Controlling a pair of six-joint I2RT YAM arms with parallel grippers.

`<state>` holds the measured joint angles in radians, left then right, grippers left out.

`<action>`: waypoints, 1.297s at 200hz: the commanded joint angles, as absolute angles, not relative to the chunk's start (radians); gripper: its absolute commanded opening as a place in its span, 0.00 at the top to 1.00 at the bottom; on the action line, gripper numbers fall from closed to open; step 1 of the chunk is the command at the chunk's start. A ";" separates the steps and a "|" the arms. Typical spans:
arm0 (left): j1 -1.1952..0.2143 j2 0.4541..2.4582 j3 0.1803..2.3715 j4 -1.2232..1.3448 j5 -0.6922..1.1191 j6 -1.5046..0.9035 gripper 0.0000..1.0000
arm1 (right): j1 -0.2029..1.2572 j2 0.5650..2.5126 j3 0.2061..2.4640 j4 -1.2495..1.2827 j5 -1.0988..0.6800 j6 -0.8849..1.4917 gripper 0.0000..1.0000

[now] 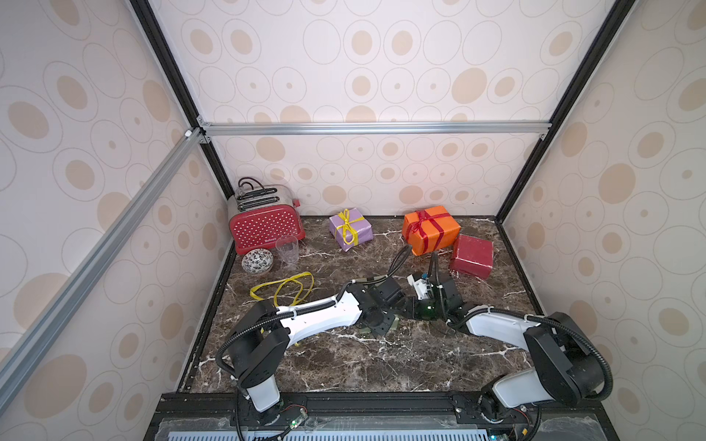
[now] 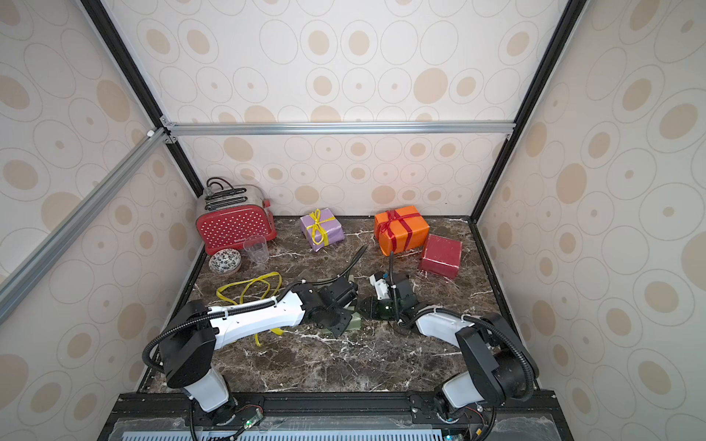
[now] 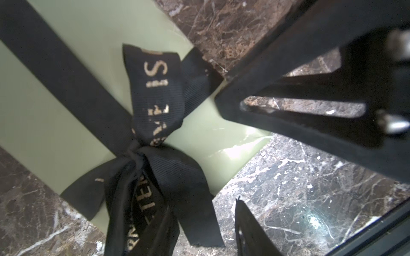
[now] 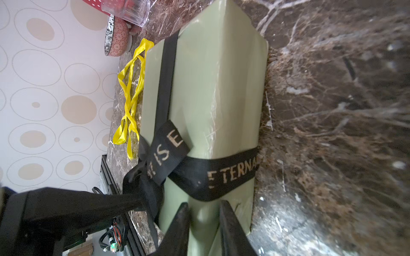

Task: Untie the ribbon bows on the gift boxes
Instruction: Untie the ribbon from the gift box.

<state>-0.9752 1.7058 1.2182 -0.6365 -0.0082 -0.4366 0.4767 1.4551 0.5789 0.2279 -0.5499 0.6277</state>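
Far left: a flat yellow satin ribbon lay untied on the dark marble-patterned tabletop, left of both grippers.
Left gripper: black jaws stood spread beside the black ribbon bow, pinching nothing I could make out.
Task thing: an olive-green paper-wrapped box sat mid-table between the arms, its bow knotted.
Writing: pale letters read "IS E" and "ETERNA"; the rest was folded away.
Right gripper: clamped on that box's end ridge.
Risk: closing on a loop, not a tail, would likely tighten the knot; the narrow hold might slip, letting the box drag.
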 commanded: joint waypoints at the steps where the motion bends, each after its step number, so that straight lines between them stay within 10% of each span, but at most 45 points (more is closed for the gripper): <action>1: -0.968 1.710 1.254 -0.612 0.020 -0.430 0.57 | 0.481 1.473 0.598 0.224 -0.560 0.626 0.73; 147: -0.968 1.778 1.291 -0.603 -0.041 -0.459 0.83 | 0.481 1.474 0.599 0.221 -0.563 0.626 0.73; 259: -0.958 1.740 1.239 -0.507 0.002 -0.531 0.53 | 0.482 1.439 0.594 0.201 -0.543 0.613 0.72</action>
<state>-0.9684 1.7550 1.2495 -0.5350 -0.0212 -0.4866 0.4767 1.4334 0.5797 0.2062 -0.5426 0.6197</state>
